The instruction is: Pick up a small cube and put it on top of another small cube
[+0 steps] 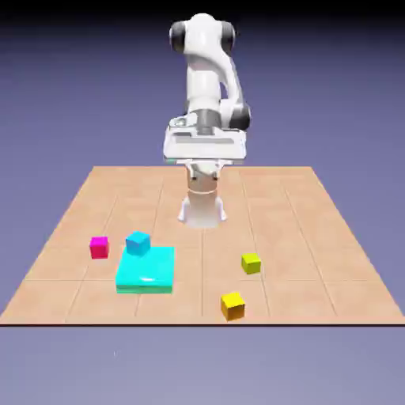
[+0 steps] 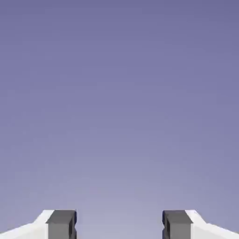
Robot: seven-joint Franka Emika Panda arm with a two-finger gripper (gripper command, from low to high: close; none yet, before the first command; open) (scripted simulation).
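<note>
The small lime cube (image 1: 251,263) rests on the table to the exterior view's right of centre. Nearer the front edge and slightly left of it sits the small golden yellow-orange cube (image 1: 232,304), a short gap apart from the lime one. My gripper (image 1: 205,152) is held high above the table's far side, well away from both cubes. In the hand view only plain backdrop shows. There my gripper (image 2: 119,226) is open, its grey fingertips (image 2: 61,224) wide apart with nothing between them.
A flat cyan slab (image 1: 146,270) lies left of centre, with a blue cube (image 1: 138,243) at its far left corner. A magenta cube (image 1: 99,247) sits further left. The robot's base (image 1: 202,210) stands behind them on the tiled wooden table (image 1: 316,237).
</note>
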